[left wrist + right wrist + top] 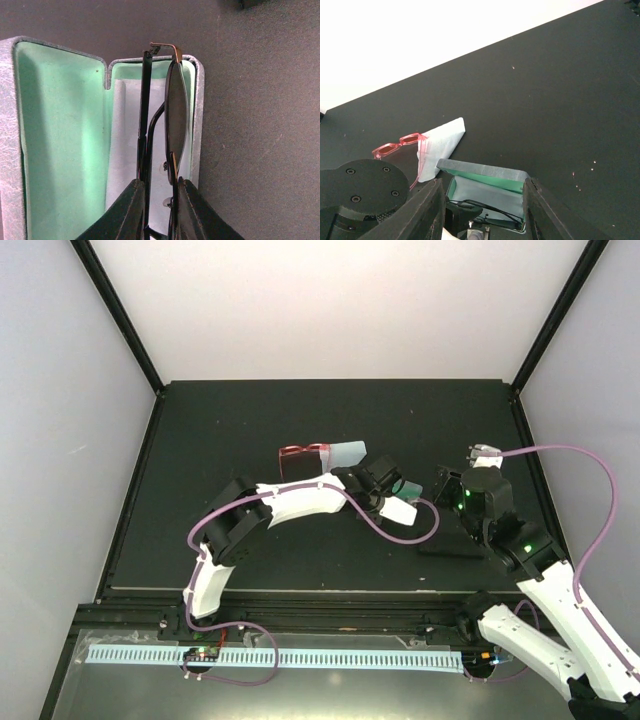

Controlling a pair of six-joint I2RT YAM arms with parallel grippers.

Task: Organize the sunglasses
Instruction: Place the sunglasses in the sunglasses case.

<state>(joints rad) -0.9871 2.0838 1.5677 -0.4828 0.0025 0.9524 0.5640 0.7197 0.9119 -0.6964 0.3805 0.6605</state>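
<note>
The black sunglasses (176, 115) are folded and pinched between my left gripper's (160, 210) fingers, held over the open pale blue case (60, 125), which has a green lining and a light cloth (125, 150) inside. In the top view the left gripper (385, 495) is over the case (402, 509) at the table's middle. The red sunglasses (298, 452) lie on a light blue cloth (347, 453) behind it. My right gripper (445, 490) is open just right of the case. In its wrist view the case lid (485, 170) and the black sunglasses (490, 207) show between its fingers.
A closed black case (452, 551) lies on the dark table near the front right, under the right arm. The red sunglasses (395, 145) and cloth (440, 142) also show in the right wrist view. Black posts and white walls bound the table.
</note>
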